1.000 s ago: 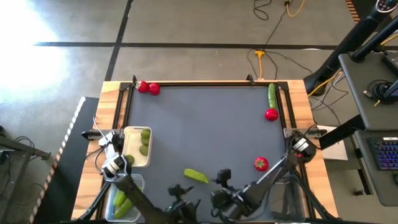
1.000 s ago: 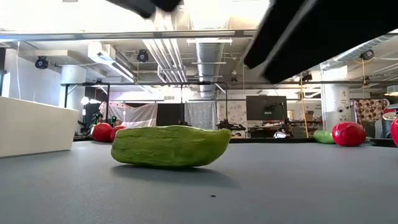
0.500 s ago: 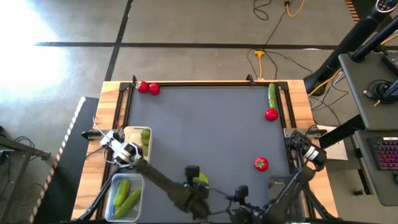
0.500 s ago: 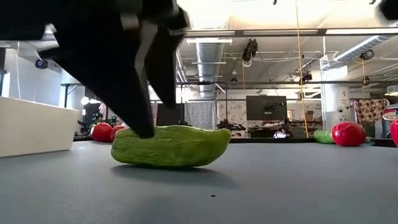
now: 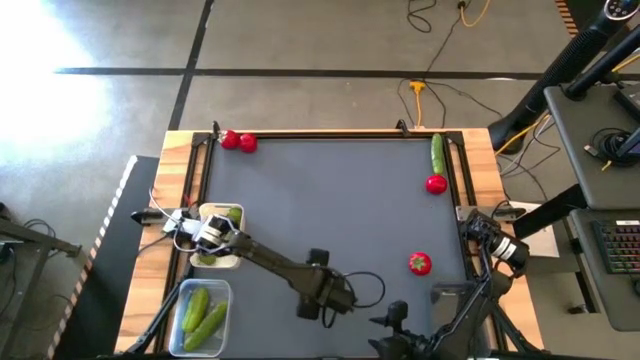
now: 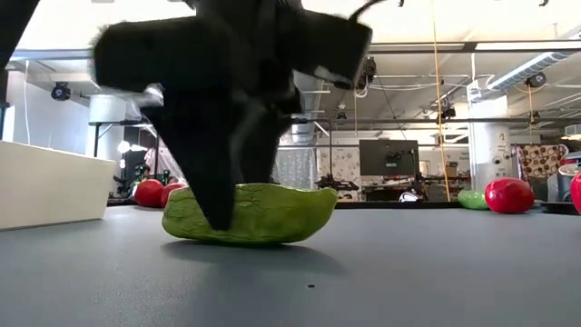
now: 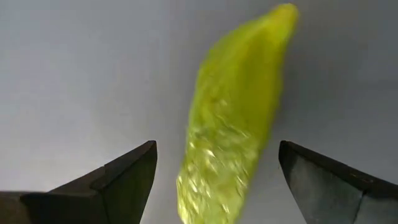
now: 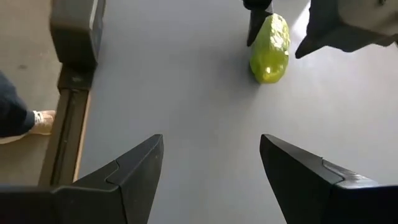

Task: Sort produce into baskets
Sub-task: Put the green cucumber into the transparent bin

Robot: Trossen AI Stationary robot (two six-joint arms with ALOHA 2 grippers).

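Green cucumber piece (image 6: 250,213) lying flat on grey counter (image 5: 330,200), near front edge, not yet lifted. Left end effector (image 7: 214,171) now down over it, fingers apart, straddling piece both sides; a second ago higher up near the piece. Right end effector (image 8: 211,162) pulled back toward front edge, fingers apart, empty. Means grasp about to happen, probably; closing next, then carry to tub with other cucumbers (image 5: 200,310). White tray (image 5: 208,256) holds limes (image 5: 233,214). Red pieces (image 5: 419,263) left on counter.
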